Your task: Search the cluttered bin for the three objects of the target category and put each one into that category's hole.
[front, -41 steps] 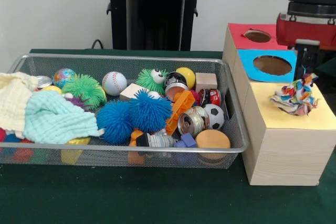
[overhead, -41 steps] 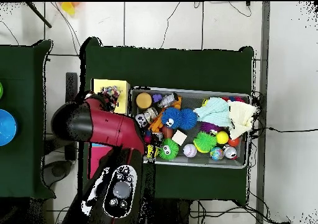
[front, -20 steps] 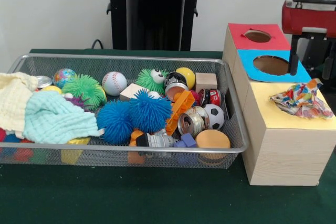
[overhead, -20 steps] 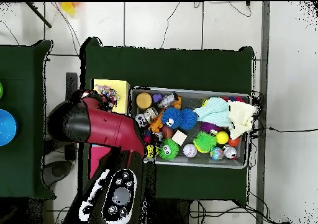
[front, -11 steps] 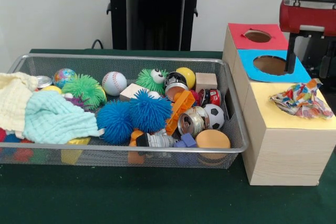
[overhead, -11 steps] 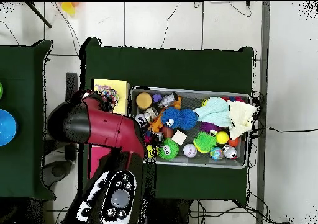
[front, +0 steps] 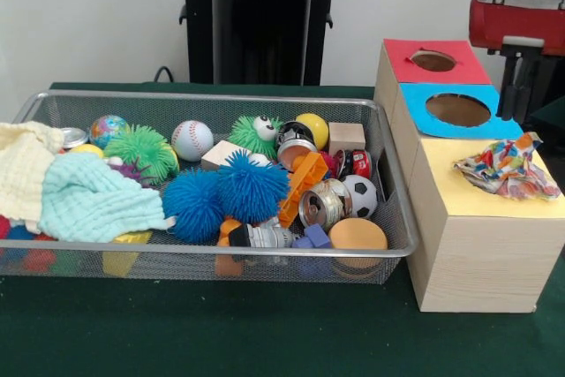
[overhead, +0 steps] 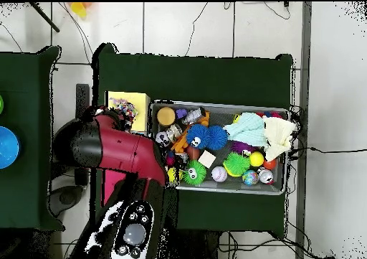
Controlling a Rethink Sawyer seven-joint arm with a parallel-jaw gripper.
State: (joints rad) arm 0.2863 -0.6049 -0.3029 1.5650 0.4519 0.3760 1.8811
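Nearest in the front view, the wire bin (front: 388, 249) is crowded with an orange disc (front: 357, 234), a tin can (front: 320, 206), a small soccer ball (front: 360, 192), two blue spiky balls (front: 225, 193) and two folded cloths (front: 62, 192) at the far left end. Beside it stands the wooden box (front: 481, 262), and on its yellow section lies a multicoloured cloth (front: 508, 169), crumpled over the spot where that section's hole should be; it seems to rest on top, not dropped through. Behind come the blue hole (front: 457, 109) and the red hole (front: 433, 61). The gripper (front: 523, 86) hangs empty above the yellow section, though whether its fingers are spread I cannot tell. The step looks like a drop just made; next, likely push the cloth down or fetch another cloth from the bin.
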